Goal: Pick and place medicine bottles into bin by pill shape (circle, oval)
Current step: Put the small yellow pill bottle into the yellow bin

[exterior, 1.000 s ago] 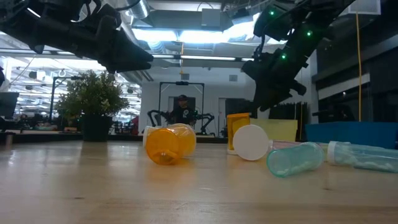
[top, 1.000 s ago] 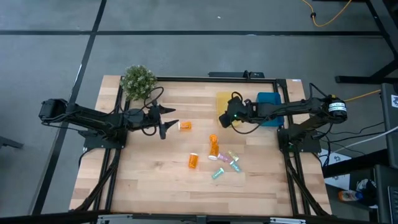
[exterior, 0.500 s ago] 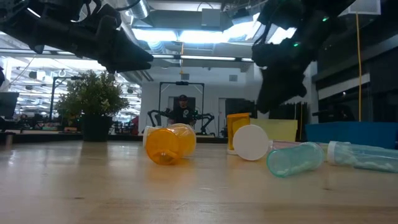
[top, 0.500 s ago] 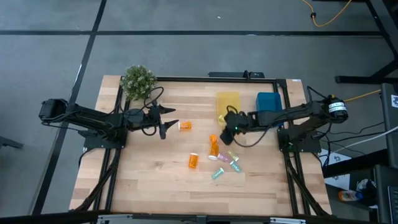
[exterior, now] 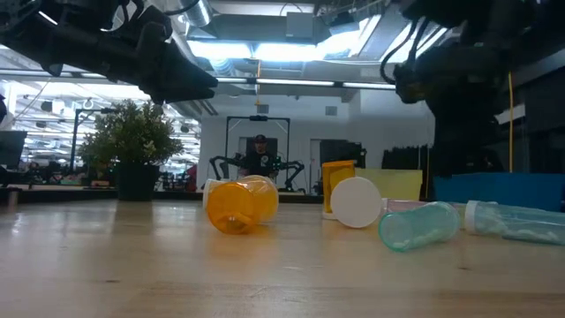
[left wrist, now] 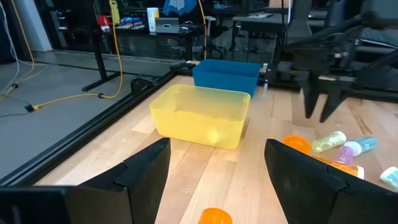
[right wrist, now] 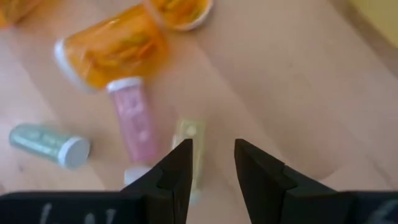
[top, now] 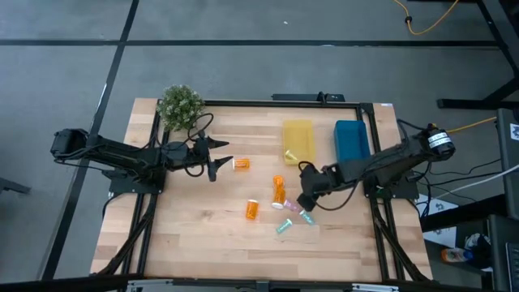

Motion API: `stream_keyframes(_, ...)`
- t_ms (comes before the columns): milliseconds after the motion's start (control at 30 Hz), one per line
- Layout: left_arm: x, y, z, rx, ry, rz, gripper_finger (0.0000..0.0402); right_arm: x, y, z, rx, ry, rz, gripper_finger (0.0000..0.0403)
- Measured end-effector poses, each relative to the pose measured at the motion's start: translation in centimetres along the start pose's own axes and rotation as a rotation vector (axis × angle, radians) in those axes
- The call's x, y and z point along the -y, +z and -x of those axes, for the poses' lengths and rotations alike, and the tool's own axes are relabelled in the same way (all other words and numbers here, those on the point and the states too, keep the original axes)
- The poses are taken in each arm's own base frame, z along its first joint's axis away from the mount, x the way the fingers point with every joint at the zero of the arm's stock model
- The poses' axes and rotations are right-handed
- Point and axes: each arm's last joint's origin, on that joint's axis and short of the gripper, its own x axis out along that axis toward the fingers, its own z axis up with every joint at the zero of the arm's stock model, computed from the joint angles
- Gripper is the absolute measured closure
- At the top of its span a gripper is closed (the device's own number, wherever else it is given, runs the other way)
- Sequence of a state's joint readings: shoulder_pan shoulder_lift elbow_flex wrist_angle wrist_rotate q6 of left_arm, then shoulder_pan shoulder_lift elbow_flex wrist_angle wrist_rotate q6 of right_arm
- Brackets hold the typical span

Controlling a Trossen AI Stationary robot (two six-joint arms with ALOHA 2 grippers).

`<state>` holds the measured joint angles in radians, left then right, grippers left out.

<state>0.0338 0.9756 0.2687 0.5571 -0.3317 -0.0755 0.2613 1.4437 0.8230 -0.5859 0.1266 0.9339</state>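
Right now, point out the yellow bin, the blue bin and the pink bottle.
yellow bin (top: 298, 139), high view, on its inner floor.
blue bin (top: 350, 141), high view, on the middle of its inside.
pink bottle (right wrist: 135, 121), right wrist view, on its body below the cap.

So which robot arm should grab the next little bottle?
Probably the right one. The right gripper hangs open right over the bottle cluster, with a pale yellow bottle just ahead of its fingers. The left gripper waits farther off, near a lone orange bottle.
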Motion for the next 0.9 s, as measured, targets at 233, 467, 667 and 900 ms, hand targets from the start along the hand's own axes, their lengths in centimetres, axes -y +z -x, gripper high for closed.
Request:
stream_keyframes(233, 0.0, 0.0, 0.0, 0.000, 0.000, 0.000, 0.0146, -1.1, -1.2, -0.4, -0.035, 0.033, 0.051, 0.0282)
stream_keyframes(467, 0.0, 0.0, 0.0, 0.000, 0.000, 0.000, 0.0146, -1.7, -1.7, -1.7, -0.065, 0.040, 0.073, 0.0282)
stream_keyframes(667, 0.0, 0.0, 0.0, -0.002, 0.001, -0.001, 0.0146, -1.8, -1.9, -3.0, -0.092, 0.006, 0.076, 0.0282)
stream_keyframes(900, 0.0, 0.0, 0.0, -0.003, 0.001, -0.001, 0.0146, -1.8, -1.9, -3.8, -0.102, -0.013, 0.116, 0.0282)
